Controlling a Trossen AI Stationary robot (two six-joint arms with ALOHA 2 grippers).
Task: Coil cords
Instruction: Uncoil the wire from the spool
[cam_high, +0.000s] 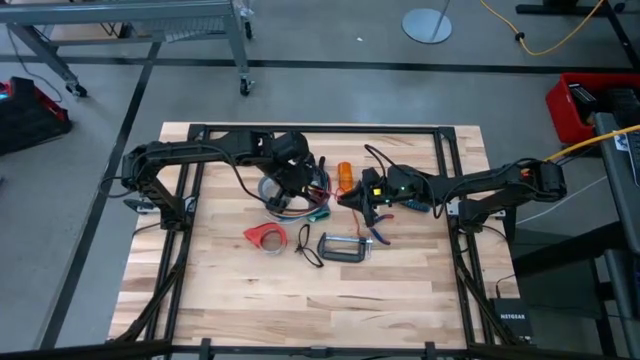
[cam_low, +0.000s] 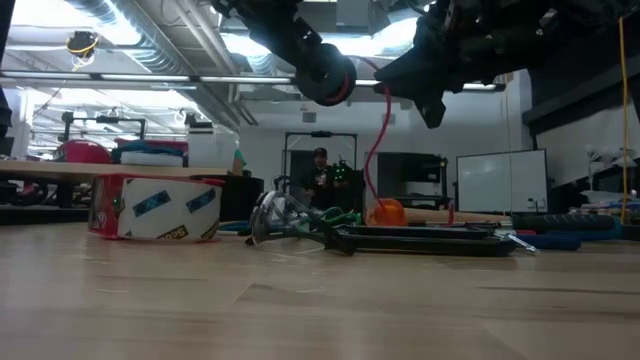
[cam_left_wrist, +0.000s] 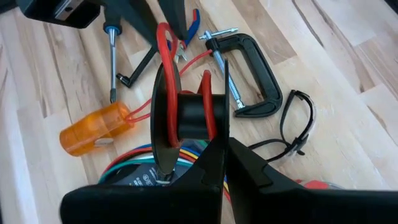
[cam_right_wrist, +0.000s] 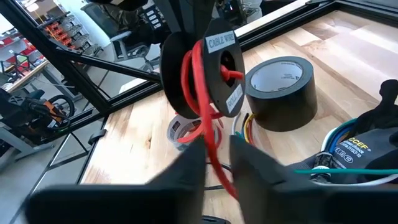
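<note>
My left gripper (cam_high: 300, 180) is shut on a black spool (cam_left_wrist: 186, 118) wound with red wire, held well above the table; the spool also shows in the low view (cam_low: 325, 75). A red wire (cam_right_wrist: 211, 143) runs off the spool, passes between the fingers of my right gripper (cam_high: 362, 197), and hangs down to the table (cam_low: 375, 150). A bunch of coloured cords (cam_high: 312, 207) in green, blue and orange lies on the table below the spool, and also shows in the right wrist view (cam_right_wrist: 348, 155). My left gripper (cam_left_wrist: 227, 168) grips the spool at one flange's edge (cam_left_wrist: 211, 134) between its two fingers; the fingers hide the exact spot. The spool is lifted clear, its axis about level. My right gripper (cam_right_wrist: 217, 155) has the red wire (cam_right_wrist: 208, 127) between its fingertips, just right of the spool. The fingers lie across the wire, which runs on down slack toward the table.
On the table lie an orange bottle (cam_high: 344, 176), a black C-clamp (cam_high: 343, 247), a red tape dispenser (cam_high: 265, 236), a black tape roll (cam_right_wrist: 283, 93), a grey roll (cam_high: 272, 190), glasses (cam_high: 308, 245), pliers (cam_high: 380, 235) and a screwdriver (cam_left_wrist: 112, 56). The near half is bare wood.
</note>
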